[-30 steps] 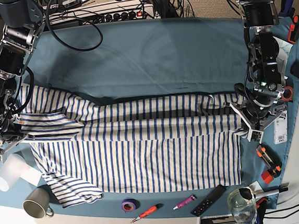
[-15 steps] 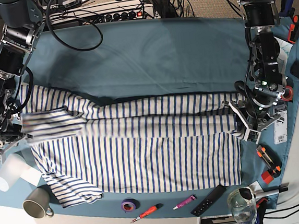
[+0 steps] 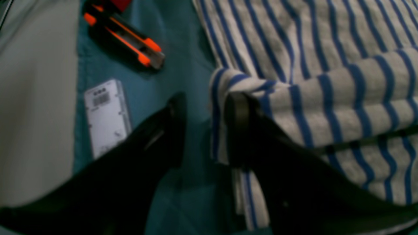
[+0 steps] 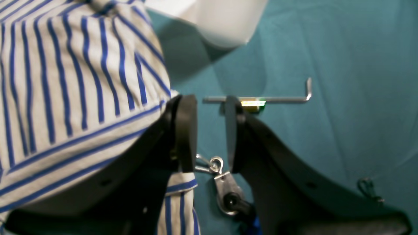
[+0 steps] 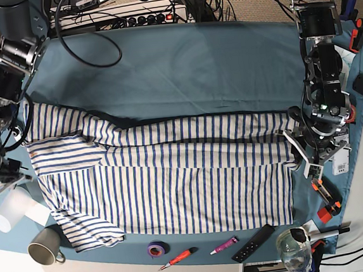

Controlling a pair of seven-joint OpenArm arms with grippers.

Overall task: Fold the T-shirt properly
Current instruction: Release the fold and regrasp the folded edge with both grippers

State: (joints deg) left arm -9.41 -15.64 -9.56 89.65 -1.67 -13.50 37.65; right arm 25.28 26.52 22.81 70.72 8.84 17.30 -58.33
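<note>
The white, blue-striped T-shirt point(image 5: 166, 175) lies flat across the teal table cloth point(image 5: 182, 72), its upper part folded down over the middle. My left gripper point(image 5: 306, 157) is at the shirt's right edge. In the left wrist view it point(image 3: 205, 130) is open, with the shirt's folded edge point(image 3: 326, 81) draped over one finger point(image 3: 236, 127). My right gripper point(image 5: 2, 180) is at the shirt's left edge. In the right wrist view it point(image 4: 209, 130) is open and empty, and the shirt point(image 4: 65, 81) lies clear of the fingers.
A white cup point(image 5: 10, 211) and a grey mug point(image 5: 44, 248) stand at the front left. A tape roll point(image 5: 156, 248), screwdriver point(image 5: 178, 258), remote point(image 5: 253, 243) and glass point(image 5: 292, 248) line the front edge. An orange knife point(image 3: 125, 36) and a hex key point(image 4: 261, 99) lie by the grippers.
Both grippers have let go of the shirt's folded edge and opened. The right arm has drawn back outward off the shirt. The fold has settled flat.
</note>
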